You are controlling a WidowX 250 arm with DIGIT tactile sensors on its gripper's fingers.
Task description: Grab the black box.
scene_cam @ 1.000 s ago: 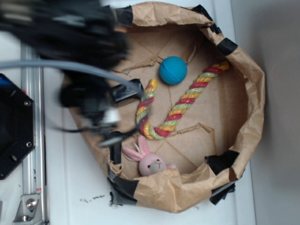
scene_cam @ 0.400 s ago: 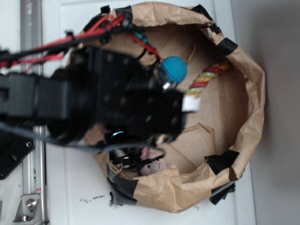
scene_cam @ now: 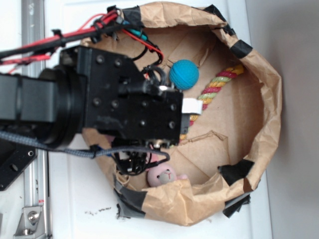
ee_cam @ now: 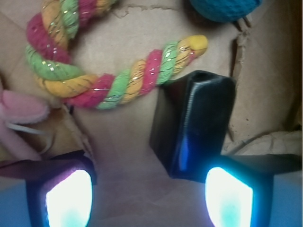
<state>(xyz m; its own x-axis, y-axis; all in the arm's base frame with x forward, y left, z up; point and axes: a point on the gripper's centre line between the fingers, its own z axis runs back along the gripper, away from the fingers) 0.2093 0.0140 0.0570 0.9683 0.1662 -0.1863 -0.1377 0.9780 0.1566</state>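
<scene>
Bright toys showing against plain brown paper

The rope (ee_cam: 113,80) is twisting in pink, green and yellow; the ball (scene_cam: 184,74) is showing teal, the black box (ee_cam: 196,125) gleaming glossy, the plush rabbit (scene_cam: 162,175) glowing pink.

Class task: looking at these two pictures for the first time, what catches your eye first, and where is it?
The big black robot arm fills the left of the overhead view, covering much of the paper basket. In the wrist view, the glossy black box stands out between the glowing fingertips, just below the striped rope.
</scene>
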